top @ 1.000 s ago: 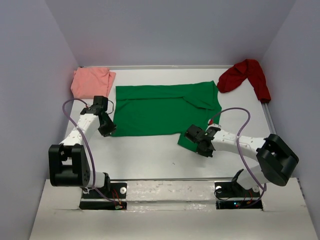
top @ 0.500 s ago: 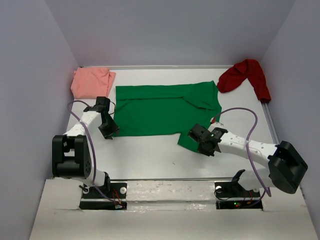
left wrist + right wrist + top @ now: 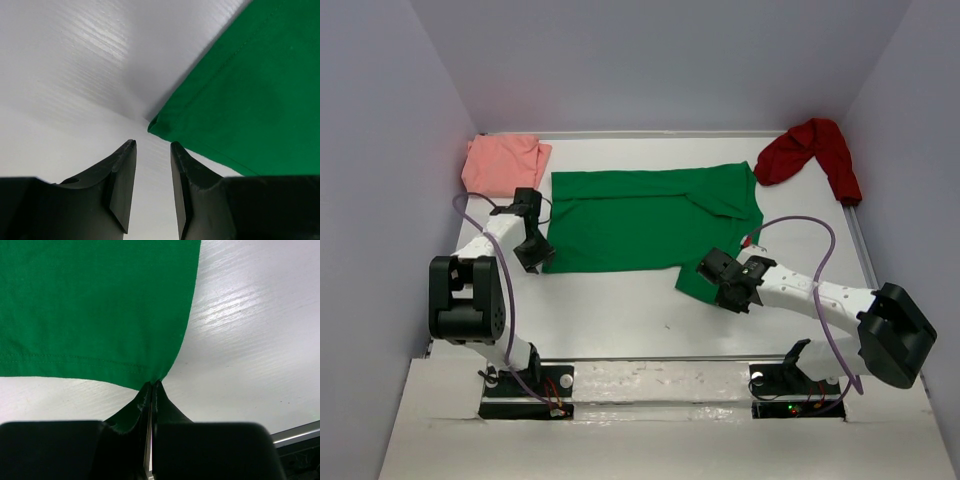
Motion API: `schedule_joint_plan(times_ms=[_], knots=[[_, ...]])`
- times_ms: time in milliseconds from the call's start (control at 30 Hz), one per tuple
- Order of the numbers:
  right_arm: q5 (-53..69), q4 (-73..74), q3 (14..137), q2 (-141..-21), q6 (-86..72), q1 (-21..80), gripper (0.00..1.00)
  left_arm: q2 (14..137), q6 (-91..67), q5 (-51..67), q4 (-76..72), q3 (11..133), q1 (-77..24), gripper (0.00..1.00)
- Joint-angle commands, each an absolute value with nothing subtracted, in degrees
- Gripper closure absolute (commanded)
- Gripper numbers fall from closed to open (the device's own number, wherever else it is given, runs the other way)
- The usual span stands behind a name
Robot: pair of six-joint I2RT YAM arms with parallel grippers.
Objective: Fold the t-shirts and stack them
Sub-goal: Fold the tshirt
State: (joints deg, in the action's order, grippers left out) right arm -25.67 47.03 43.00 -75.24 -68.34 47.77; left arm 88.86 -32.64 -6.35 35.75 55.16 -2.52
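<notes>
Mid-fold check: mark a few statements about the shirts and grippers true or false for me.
1. The right gripper is shut on a corner of the green t-shirt. True.
2. The left gripper grips the green t-shirt. False: its jaws are open, with the shirt's corner just beyond the fingertips.
3. The dark red t-shirt is stacked on the green one. False: it lies crumpled at the far right corner.
4. The salmon-pink t-shirt lies at the far left corner. True.

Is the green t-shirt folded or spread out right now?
Mostly spread out: the green t-shirt lies flat, with its far side folded over along its length; the right hand pinches a near corner.
</notes>
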Motion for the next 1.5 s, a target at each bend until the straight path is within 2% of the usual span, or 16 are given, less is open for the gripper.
schedule_joint_plan(times_ms=[0,633,700,800,1167,1467], knots=[[-26.46,46.23,42.89,-73.83,-68.38,48.43,1.0,90.35,-32.96,-8.7,35.86,57.57,-2.37,0.56],[-25.93,45.97,42.63,-74.71,-68.82,48.43,1.0,95.45,-31.82,-6.86,32.43,57.92,-1.93,0.58],[-25.58,45.88,42.71,-75.06,-68.99,48.43,1.0,95.19,-31.29,-5.72,31.82,57.48,-1.76,0.67],[-25.66,45.62,42.8,-75.59,-68.99,48.43,1.0,94.48,-30.76,-4.66,31.03,56.78,-1.58,1.0],[-28.47,48.69,44.47,-74.88,-70.75,48.43,1.0,84.74,-32.35,-7.56,35.94,56.78,-1.32,1.0],[-38.49,64.67,51.5,-71.37,-77.25,50.01,1.0,76.56,-32.7,-4.39,40.08,56.16,-1.41,1.0]])
